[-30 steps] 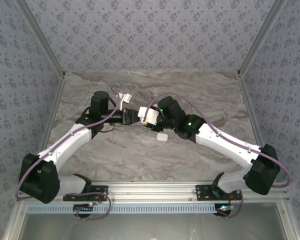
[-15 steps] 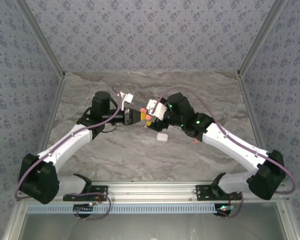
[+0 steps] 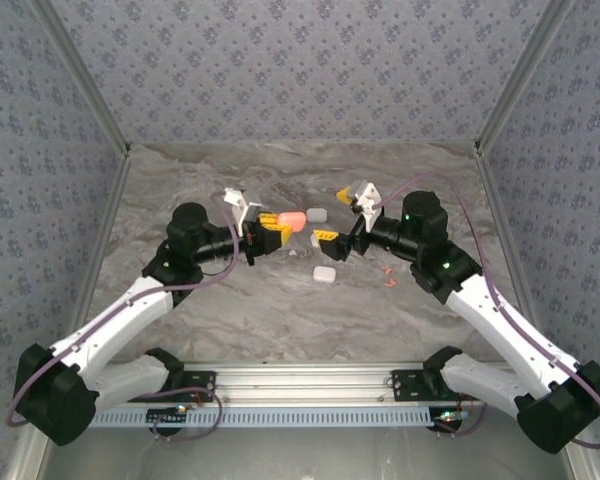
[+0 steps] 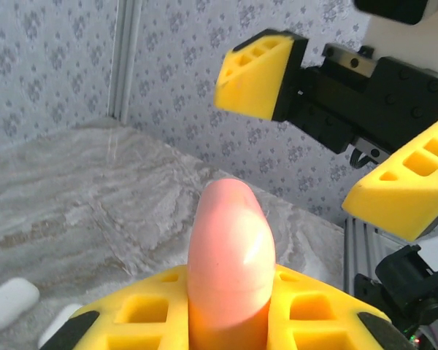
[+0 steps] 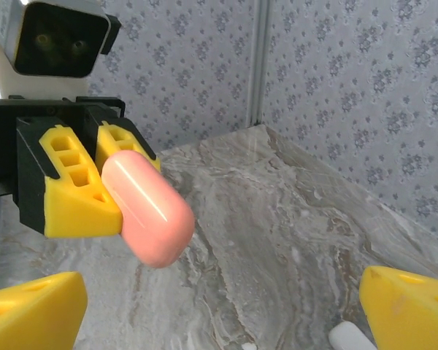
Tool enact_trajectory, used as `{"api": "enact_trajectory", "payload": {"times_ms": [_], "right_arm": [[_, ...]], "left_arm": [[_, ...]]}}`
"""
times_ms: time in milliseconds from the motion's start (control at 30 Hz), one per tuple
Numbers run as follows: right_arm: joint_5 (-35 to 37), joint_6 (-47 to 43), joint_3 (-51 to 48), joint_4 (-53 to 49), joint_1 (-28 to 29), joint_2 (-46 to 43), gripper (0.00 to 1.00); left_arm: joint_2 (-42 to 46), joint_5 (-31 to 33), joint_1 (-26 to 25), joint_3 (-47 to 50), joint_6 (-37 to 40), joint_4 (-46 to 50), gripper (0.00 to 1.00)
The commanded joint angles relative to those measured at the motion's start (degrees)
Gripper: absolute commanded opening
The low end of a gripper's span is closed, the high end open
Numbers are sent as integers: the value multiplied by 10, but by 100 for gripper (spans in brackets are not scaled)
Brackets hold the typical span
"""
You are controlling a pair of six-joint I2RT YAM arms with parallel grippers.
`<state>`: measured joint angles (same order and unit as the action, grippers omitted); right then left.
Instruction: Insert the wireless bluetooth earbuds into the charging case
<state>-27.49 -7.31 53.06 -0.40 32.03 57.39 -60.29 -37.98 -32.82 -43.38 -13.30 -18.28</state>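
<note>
top external: the left hand (image 3: 273, 229) pinches a pink charging case (image 3: 292, 219) above the table (image 3: 230, 320). the right hand (image 3: 333, 217) faces it, fingers spread wide, holding nothing. two orange-red earbuds (image 3: 388, 271) lie on the table beside the right arm, and white cases (image 3: 325, 274) lie near the hands.

left wrist: the pink charging case (image 4: 230, 255) stands up between the yellow fingers (image 4: 131, 317); the right hand (image 4: 328, 131) gapes beyond it.

right wrist: the left hand (image 5: 124, 182) grips the pink charging case (image 5: 150, 211); the right hand's own fingers (image 5: 29, 313) stand far apart.
</note>
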Motion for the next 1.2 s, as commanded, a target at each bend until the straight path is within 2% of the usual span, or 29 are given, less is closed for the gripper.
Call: {"api": "enact_trajectory", "payload": {"times_ms": [0,567,1167], "right_arm": [[-15,3,11,9,10,11,97],[6,-38,85,-2,36,99,89],[4,-40,144,-42,5,131,85]], "left_arm": [[20,11,-5,-1,38,-29,7],[28,7,-11,-13,60,3,5],[15,4,-15,-24,86,35,3]]}}
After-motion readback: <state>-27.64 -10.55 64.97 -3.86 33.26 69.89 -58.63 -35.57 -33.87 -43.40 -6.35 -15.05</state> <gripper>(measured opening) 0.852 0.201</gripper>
